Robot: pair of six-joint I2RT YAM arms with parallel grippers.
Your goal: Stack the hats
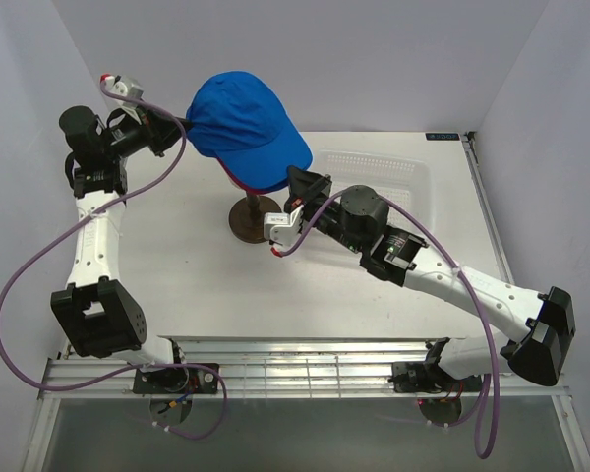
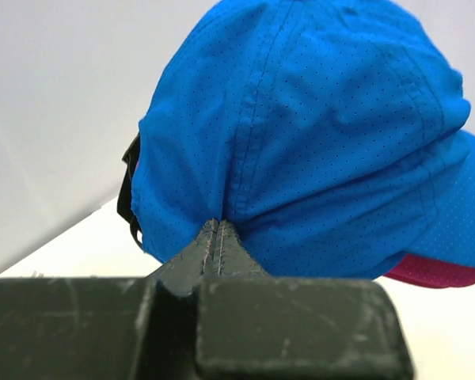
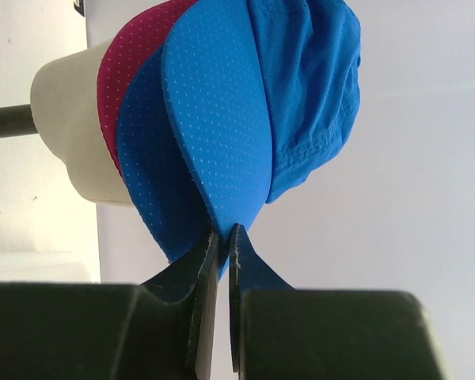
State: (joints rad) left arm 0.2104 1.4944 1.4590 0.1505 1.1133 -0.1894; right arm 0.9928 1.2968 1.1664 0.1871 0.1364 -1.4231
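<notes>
Hats (image 1: 246, 123) are found stacked on a cream mannequin head (image 3: 71, 119), which is carried on a dark round stand (image 1: 251, 218) near the middle of the white table (image 1: 197, 285). Soft fabric pricked all over with fine holes is seen on the crowns, with stitched seams running over the dome, and the brims are stiff, curved and rounded at the tip. In the right wrist view three brims are counted, nested one over another: one magenta hat (image 3: 127, 71) lowest against the head, a second blue hat (image 3: 146, 174) over it, and the top blue hat (image 3: 222, 119) outermost. Whether a fourth is underneath cannot be told. One white perforated plastic basket (image 1: 393, 167) is placed behind and to the right of the stand.

The left arm is raised along the left wall and bent at the wrist toward the right, so that the left gripper (image 2: 219, 227) is brought to the rear of the stack; its fingers are pressed together on the lower back edge of the top blue hat. The right arm is folded at the far right and stretched leftward over the table. The right gripper (image 3: 224, 233) is pinched on the tip of the top blue hat's brim.
</notes>
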